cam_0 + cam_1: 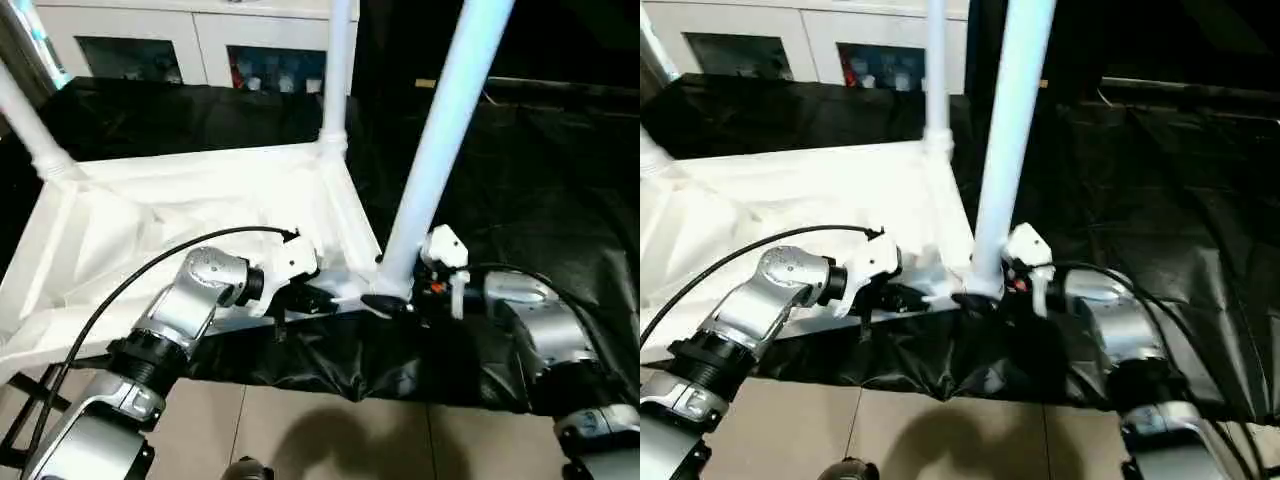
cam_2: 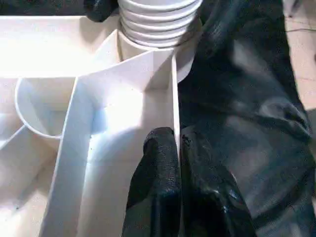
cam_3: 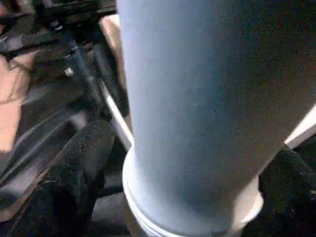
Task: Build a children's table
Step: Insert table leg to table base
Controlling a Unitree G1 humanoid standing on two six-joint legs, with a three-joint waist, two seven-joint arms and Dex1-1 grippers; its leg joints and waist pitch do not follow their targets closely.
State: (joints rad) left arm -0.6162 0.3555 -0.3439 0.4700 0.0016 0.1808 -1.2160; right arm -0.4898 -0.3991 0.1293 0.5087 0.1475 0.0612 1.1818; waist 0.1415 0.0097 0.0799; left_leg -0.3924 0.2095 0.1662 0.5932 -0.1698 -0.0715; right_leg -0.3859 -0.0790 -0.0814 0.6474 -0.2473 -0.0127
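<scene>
Seating a leg in the upturned children's table

The children's table point(image 1: 200, 210) is lying upside down on black sheeting point(image 1: 520, 180); the left gripper point(image 2: 177, 148) is pinching its rim shut while the right gripper point(image 1: 395, 300), fingers spread, is straddling the near corner's leg point(image 1: 440, 140). Probably next: twisting it home.

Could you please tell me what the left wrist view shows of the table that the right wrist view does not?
The left wrist view gives the left gripper shut on the thin rim wall of the upturned table top, plus its ribbed underside and a round socket. The right wrist view instead gives the right gripper's fingers set wide on either side of the near leg. Both share that leg's ridged base at its corner socket and the black cloth.
</scene>
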